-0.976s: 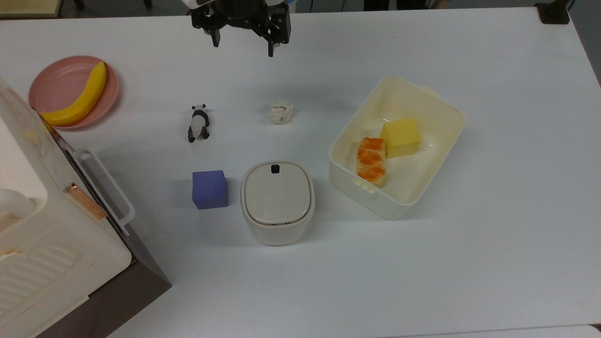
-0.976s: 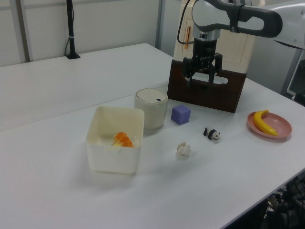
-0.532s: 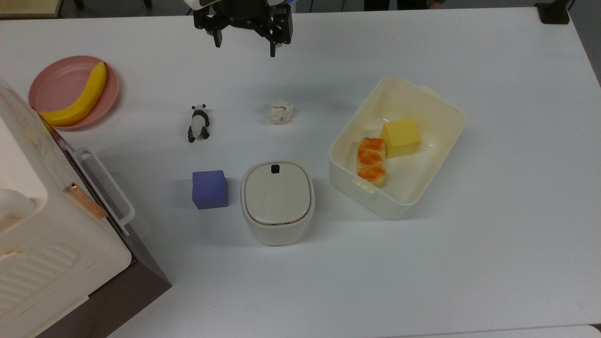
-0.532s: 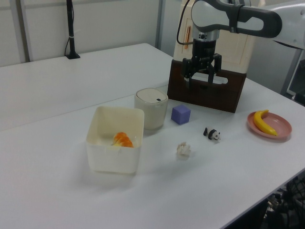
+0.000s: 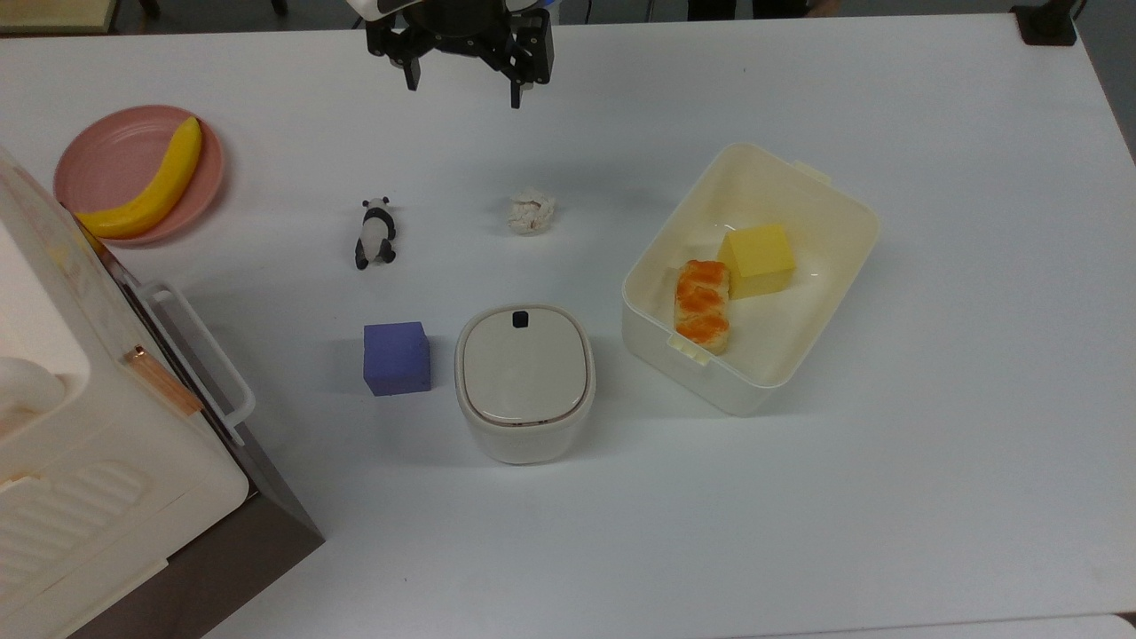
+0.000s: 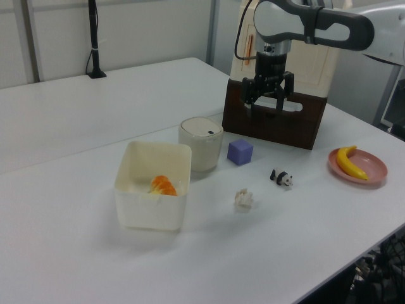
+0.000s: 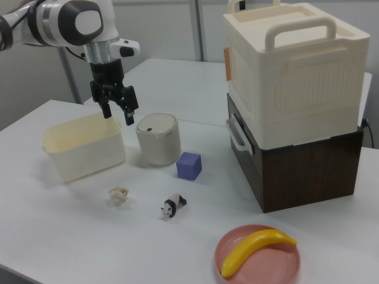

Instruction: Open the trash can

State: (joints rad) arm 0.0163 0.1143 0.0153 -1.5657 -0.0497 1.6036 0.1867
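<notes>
My gripper (image 5: 461, 84) hangs in the air above the far edge of the table (image 5: 932, 461), fingers spread apart with nothing between them. In the top view it sits at the top of the frame, and the trash can (image 5: 524, 383) lies well apart from it, toward the bottom and slightly to the top view's right of my fingertips. So I judge the coming move to be a long travel across the table toward the near side, plus a descent, since I am clearly higher than the lid.

The trash can stands upright on the table, lid shut and flat. Its small black push button (image 5: 520, 319) sits on the lid's edge that faces me, so I judge it is the first part of the lid I would reach. The can is a rounded square, a little longer along the line running from me to it than across.

Between us lie a crumpled white wad (image 5: 531, 213) and a panda figure (image 5: 375, 233), both low enough, I judge, to pass over. A purple cube (image 5: 396, 357) sits just beside the can on the top view's left; a cream tub (image 5: 834, 213) holding food stands near on the top view's right. I can read no brand, label or writing anywhere.

In the right view my gripper (image 7: 118, 111) hovers beside and above the can (image 7: 158, 139).
</notes>
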